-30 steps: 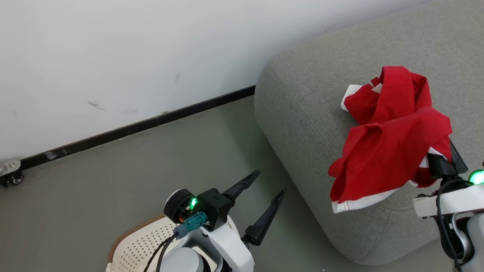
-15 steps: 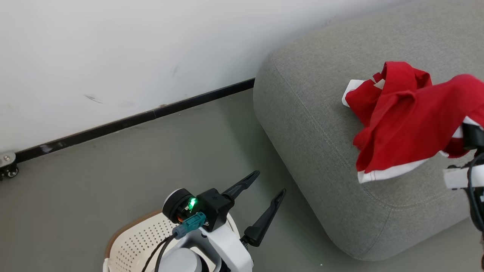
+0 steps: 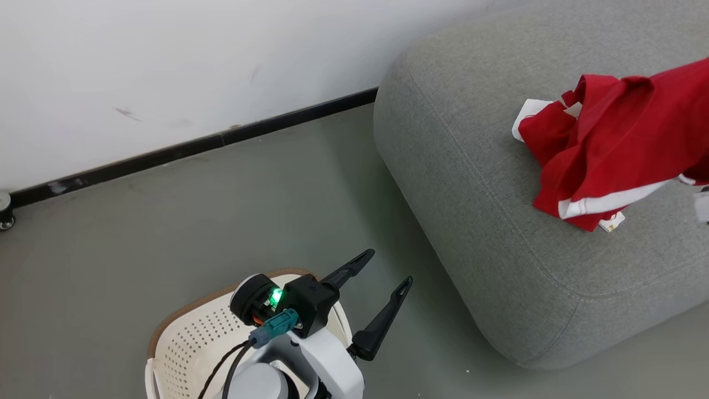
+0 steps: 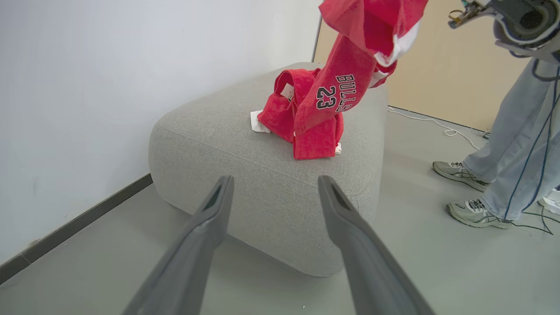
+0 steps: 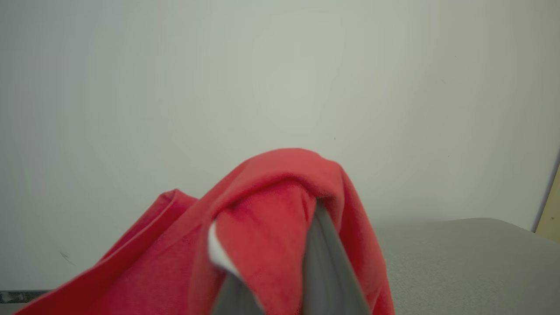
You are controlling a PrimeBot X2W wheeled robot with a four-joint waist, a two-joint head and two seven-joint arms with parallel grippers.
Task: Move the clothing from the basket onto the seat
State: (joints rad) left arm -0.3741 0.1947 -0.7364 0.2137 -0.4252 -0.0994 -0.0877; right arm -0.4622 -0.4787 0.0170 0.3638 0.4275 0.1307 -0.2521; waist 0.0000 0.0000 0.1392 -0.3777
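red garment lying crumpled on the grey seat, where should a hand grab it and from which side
Pinch the raised loop at the top of the crumpled red fabric garment, coming straight down from above. That fold stands up off the grey upholstered seat, while its lower folds lie flat against the cushion.

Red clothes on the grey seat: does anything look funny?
Yes. Part of the red garment lies crumpled on the seat, while the other part hangs stretched over it, pinched in the right arm's fingers, not laid down yet.
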